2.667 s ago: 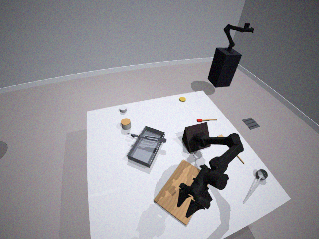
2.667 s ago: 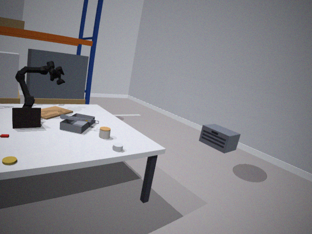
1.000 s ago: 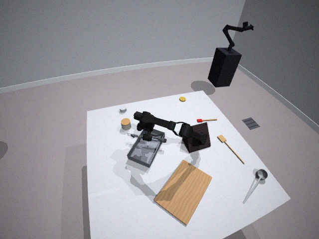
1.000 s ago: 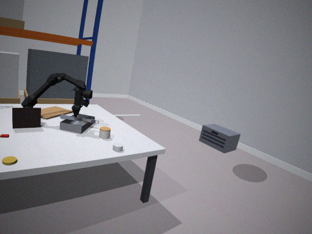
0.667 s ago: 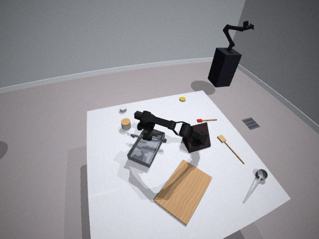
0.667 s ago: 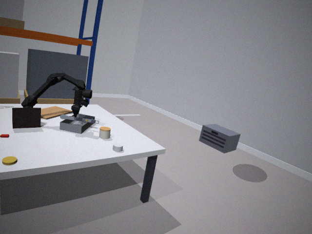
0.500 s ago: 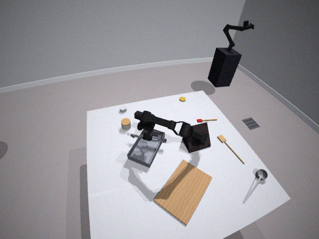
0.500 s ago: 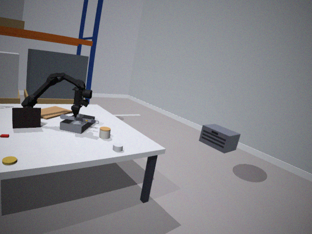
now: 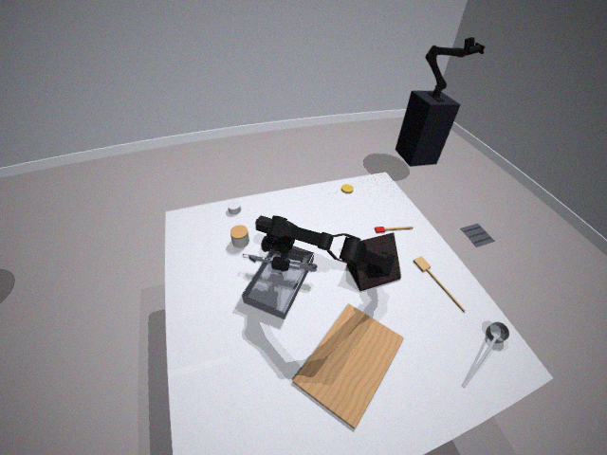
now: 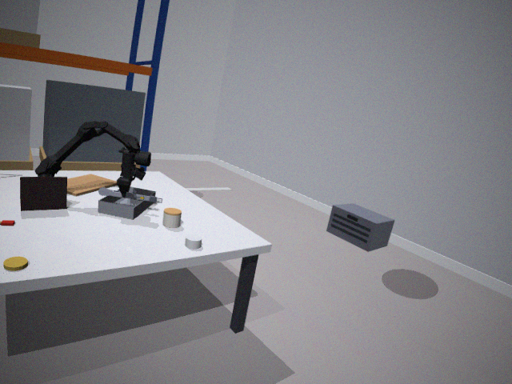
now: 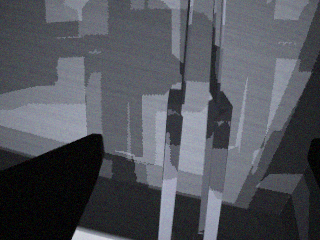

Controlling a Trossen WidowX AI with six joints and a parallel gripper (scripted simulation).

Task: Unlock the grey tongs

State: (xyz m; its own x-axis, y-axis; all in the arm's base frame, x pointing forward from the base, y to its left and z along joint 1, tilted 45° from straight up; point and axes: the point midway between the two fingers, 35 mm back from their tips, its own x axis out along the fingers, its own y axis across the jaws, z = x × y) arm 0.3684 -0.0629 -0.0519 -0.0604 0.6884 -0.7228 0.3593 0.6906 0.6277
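End effector (image 9: pixel 280 263) (image 10: pixel 124 193) (image 11: pixel 207 147) open above tin (image 9: pixel 264 304) (image 10: pixel 117 209) (image 11: pixel 135 192).

In the top view there were two robot arms: one near the middle (image 9: pixel 307 237) (image 10: pixel 94 129), another (image 9: pixel 433 61) at upper right. The desk (image 9: pixel 206 333) (image 10: pixel 124 256) carried one pair of tongs (image 9: pixel 310 264) (image 10: pixel 108 192) (image 11: pixel 218 110), one roasting tin (image 9: pixel 265 306) (image 10: pixel 117 208), one wooden board (image 9: pixel 350 367) (image 10: pixel 89 182) and one dark block (image 9: pixel 365 282) (image 10: pixel 43 193). It also carried two spatulas, one red-headed (image 9: pixel 379 228) (image 10: pixel 7 222) and one wooden-headed (image 9: pixel 422 263), one orange-lidded jar (image 9: pixel 239 237) (image 10: pixel 172 218), one yellow disc (image 9: pixel 347 188) (image 10: pixel 15 263), one small pale cylinder (image 9: pixel 234 209) (image 10: pixel 193 242) and, at lower right, one round-bowled utensil (image 9: pixel 480 361).
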